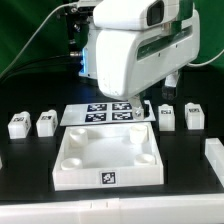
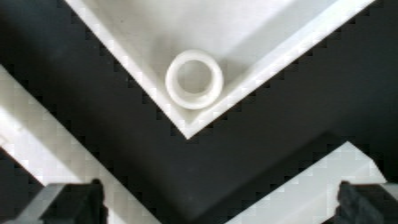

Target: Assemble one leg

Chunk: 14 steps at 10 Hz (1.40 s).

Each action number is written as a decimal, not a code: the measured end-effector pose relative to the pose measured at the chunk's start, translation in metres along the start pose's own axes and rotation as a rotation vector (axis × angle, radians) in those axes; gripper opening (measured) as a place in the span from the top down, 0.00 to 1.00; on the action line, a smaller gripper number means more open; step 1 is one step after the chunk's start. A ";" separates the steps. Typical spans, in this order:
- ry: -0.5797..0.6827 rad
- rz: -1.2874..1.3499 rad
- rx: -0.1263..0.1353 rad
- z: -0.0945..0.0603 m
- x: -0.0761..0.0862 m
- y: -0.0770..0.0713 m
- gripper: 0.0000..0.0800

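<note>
Counter [image 1: 30, 165], dark and mostly bare, carries everything. Arm housing [image 1: 125, 50], white and bulky, fills the upper middle of the exterior view and leaves the pincer's fingers in sight below it. The white board [image 1: 105, 150], square with a raised rim, lies beneath the pincer [image 2: 214, 205]. In the wrist view one board corner sits straight below it, the two rim edges meeting in a point just short of the dark fingertips [image 2: 68, 203]. The pincer is spread wide with nothing held between its fingers. The marker board [image 1: 110, 113] lies flat just beyond the white board, under the arm. Four small posts stand well apart from the pincer and outside the wrist view. The first leg [image 1: 17, 124] and second leg [image 1: 45, 122] are off to the exterior view's left, the third leg [image 1: 167, 117] and fourth leg [image 1: 193, 115] to its right. Each turns a tagged face toward the exterior camera, but their long axes cannot be told at this size. Open counter separates every leg from the board's rim. A round socket [image 2: 192, 78] sits inside the corner under the pincer.
</note>
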<state>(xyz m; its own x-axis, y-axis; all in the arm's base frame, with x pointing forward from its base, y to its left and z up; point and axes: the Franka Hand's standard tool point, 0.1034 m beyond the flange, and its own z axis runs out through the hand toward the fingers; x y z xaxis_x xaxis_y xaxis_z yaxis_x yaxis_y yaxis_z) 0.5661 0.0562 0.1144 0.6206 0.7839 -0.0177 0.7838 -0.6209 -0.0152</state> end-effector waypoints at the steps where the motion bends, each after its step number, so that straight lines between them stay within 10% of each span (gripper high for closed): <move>1: -0.001 0.000 0.001 0.001 0.000 0.000 0.19; 9: 0.000 -0.079 -0.001 0.001 -0.002 -0.002 0.19; 14: -0.017 -0.694 0.024 0.021 -0.105 -0.052 0.19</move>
<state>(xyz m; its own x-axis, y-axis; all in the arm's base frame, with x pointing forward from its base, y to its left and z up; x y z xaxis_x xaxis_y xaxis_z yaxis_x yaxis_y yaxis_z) 0.4599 0.0064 0.0957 -0.0246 0.9996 -0.0115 0.9984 0.0240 -0.0505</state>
